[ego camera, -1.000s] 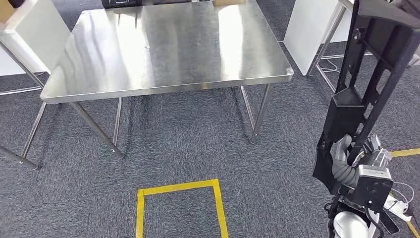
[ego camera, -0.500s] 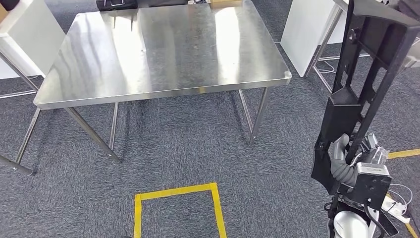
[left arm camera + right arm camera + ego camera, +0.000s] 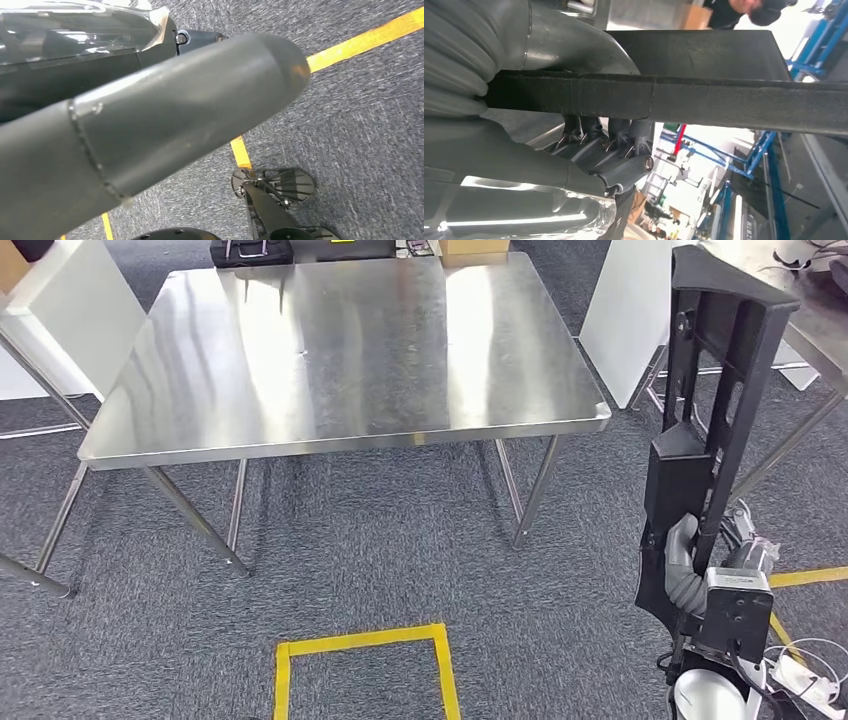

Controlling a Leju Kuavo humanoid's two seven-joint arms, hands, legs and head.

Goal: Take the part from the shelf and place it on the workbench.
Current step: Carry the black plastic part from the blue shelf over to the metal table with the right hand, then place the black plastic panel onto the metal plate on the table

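The part (image 3: 715, 390) is a long black frame standing nearly upright at the right of the head view. My right hand (image 3: 700, 575) grips its lower end, low beside my body. In the right wrist view the part's black bar (image 3: 724, 102) runs across the picture, with my right hand (image 3: 499, 100) wrapped around it and dark fingers (image 3: 619, 150) curled under it. The workbench (image 3: 340, 350) is a bare stainless steel table ahead of me. My left hand (image 3: 150, 125) hangs over the carpet, seen as a thick grey thumb; how its fingers lie is hidden.
A yellow tape square (image 3: 362, 665) marks the grey carpet in front of the workbench. White panels stand at the left (image 3: 70, 310) and right (image 3: 625, 310). A black case (image 3: 250, 252) and a cardboard box (image 3: 472, 247) lie beyond the far edge. A person (image 3: 749, 7) stands nearby.
The whole picture has shifted, so the camera has moved; the workbench now sits slightly further right. The part stays in my right hand and stands a little more upright.
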